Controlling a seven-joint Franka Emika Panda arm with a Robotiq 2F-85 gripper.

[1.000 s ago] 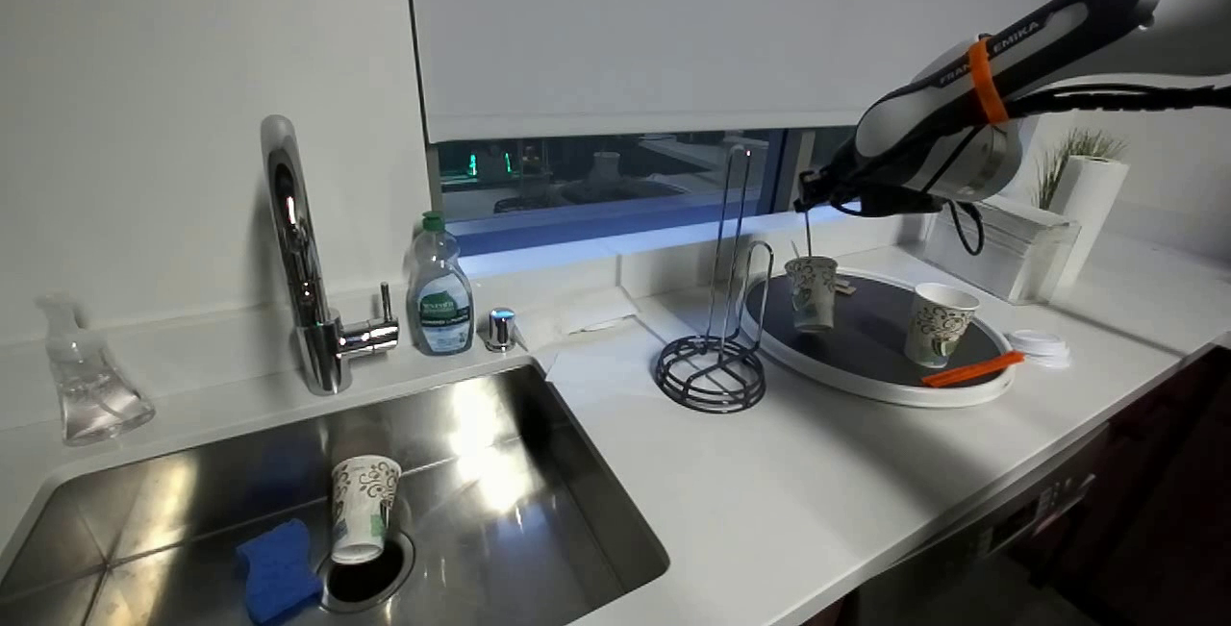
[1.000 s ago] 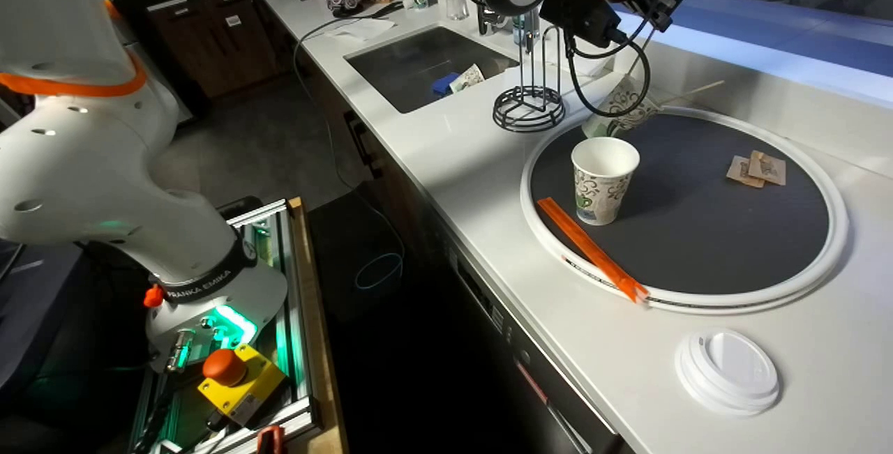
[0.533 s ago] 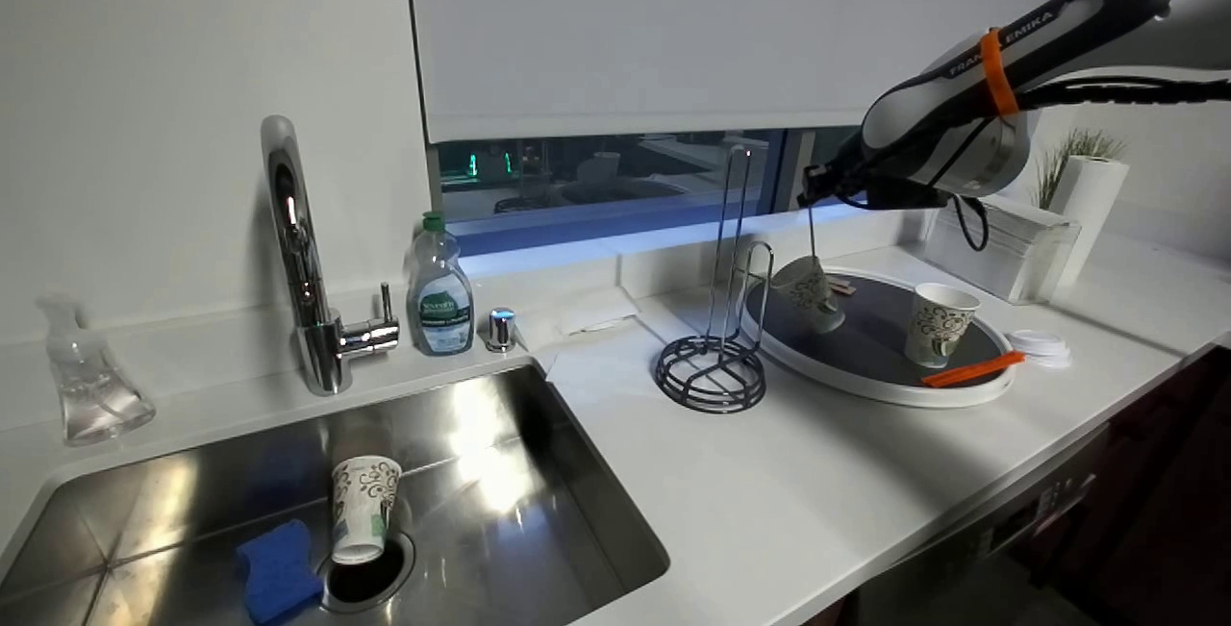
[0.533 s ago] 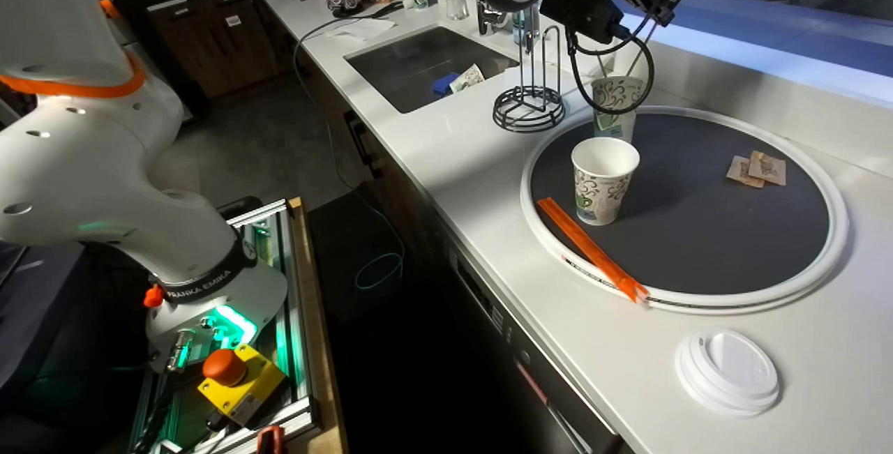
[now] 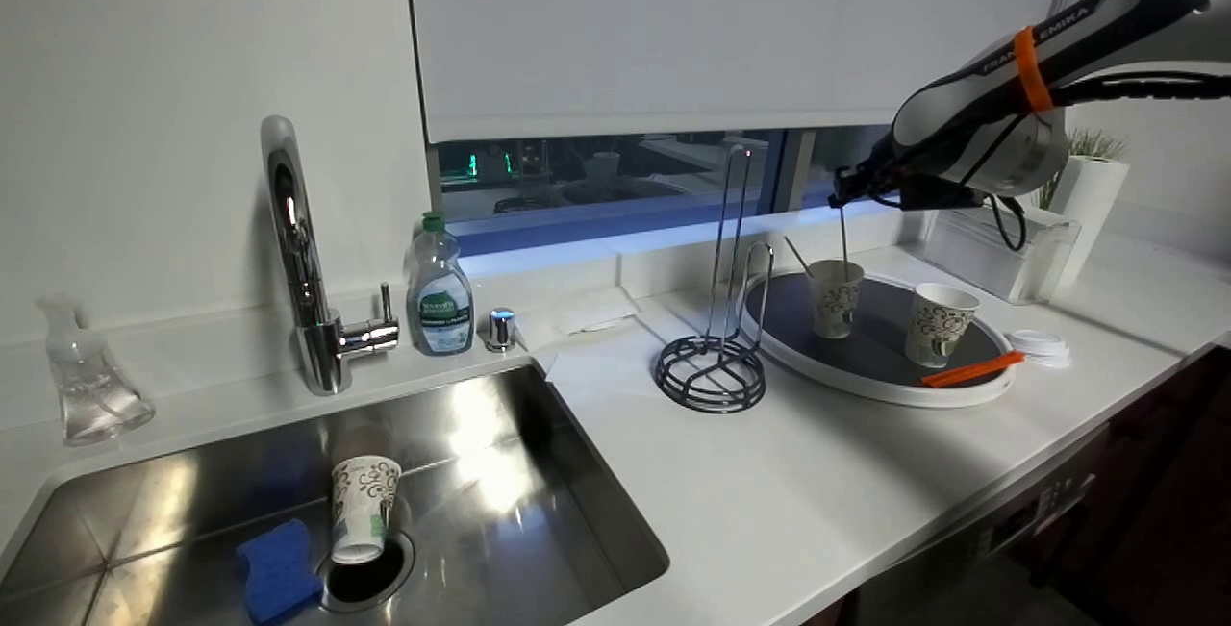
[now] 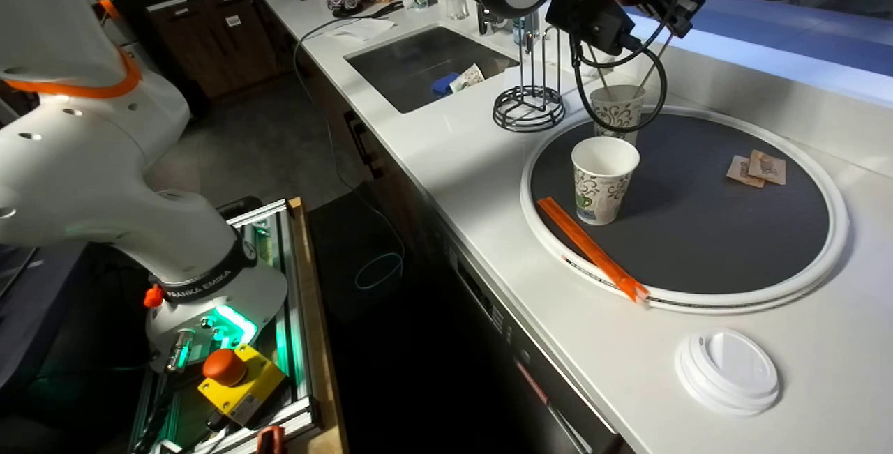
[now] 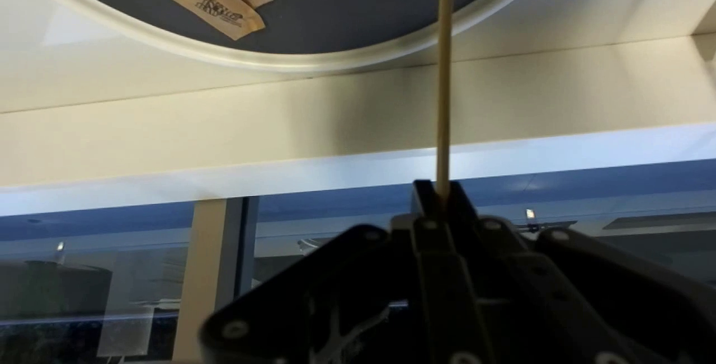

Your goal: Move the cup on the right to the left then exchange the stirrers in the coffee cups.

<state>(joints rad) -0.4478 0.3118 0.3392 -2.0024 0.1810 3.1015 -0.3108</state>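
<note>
Packets (image 6: 757, 169) and orange strip (image 6: 593, 250) lie on the tray (image 6: 718, 245); hand (image 7: 442, 189) clamps one stirrer (image 7: 443, 101).

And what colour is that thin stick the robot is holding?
The stick is a yellowish tan; it shows best in the wrist view.

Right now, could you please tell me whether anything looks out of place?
Yes: a paper cup lies on its side in the sink, by the drain, rather than standing upright, and an orange strip juts over the tray's rim.
</note>
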